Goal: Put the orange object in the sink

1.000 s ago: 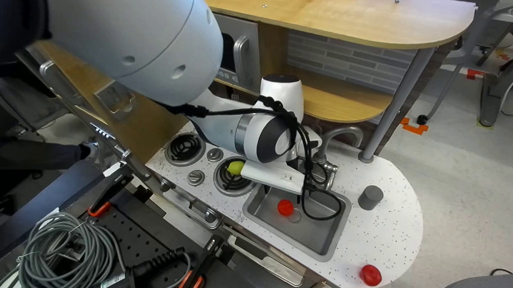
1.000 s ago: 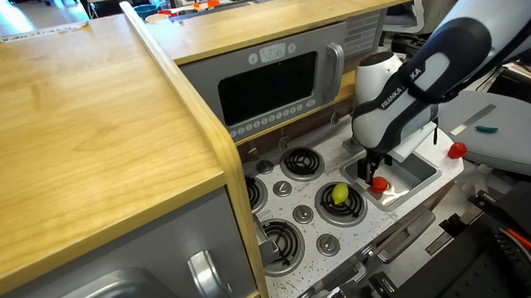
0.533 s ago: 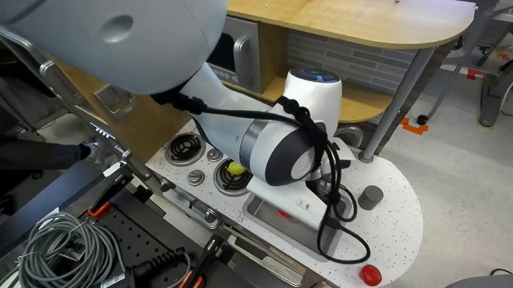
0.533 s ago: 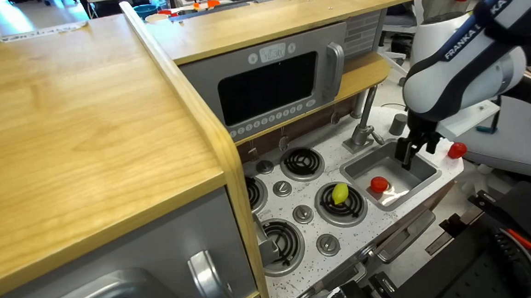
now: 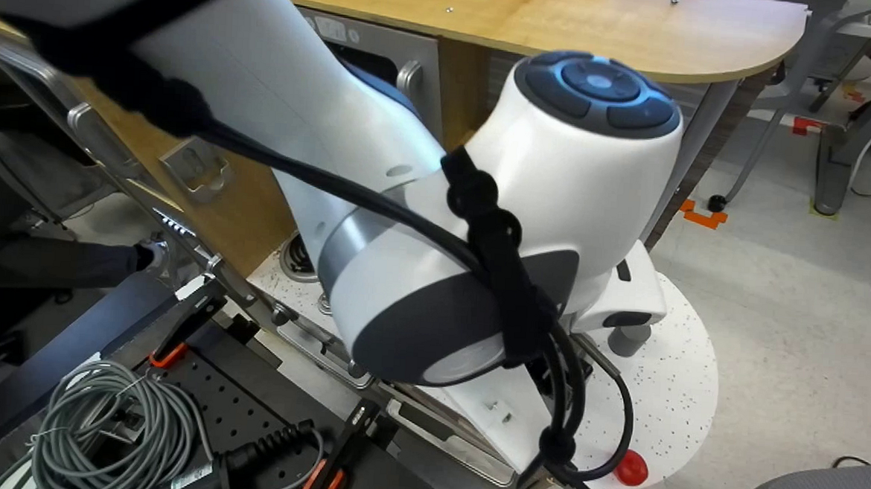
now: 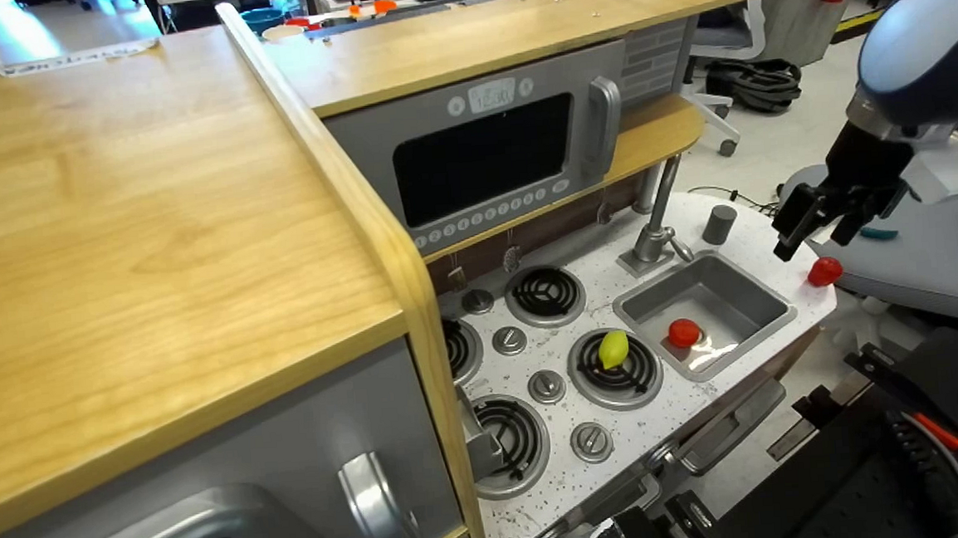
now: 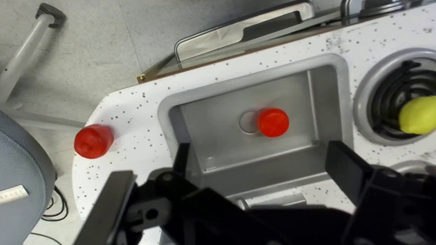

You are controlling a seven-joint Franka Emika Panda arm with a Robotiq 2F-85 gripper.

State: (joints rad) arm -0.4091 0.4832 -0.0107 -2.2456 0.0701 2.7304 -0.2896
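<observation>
Has orange object (image 7: 273, 122) resting in sink (image 7: 218, 136), near front edge of counter (image 7: 136, 139); holds gripper (image 6: 813, 245) high, spread apart, grasping nothing. Looks finished, with perhaps only backing clear left to do.

The squat, rounded object (image 7: 273, 122) is bright orange-red, the rectangular metal sink (image 7: 218, 136) a dull grey. Dark specks pattern the flat white table (image 7: 139, 143). The oval, lemon-shaped piece (image 6: 614, 349) is yellow-green; the stubby, pepper-like piece (image 7: 93, 141) is a deeper red. The round, grey-rimmed burner (image 6: 545, 291) is ringed in black. The two-fingered pincer (image 6: 814, 245) is black. The flat wall panel (image 6: 645, 63) shows a grey brick pattern.
</observation>
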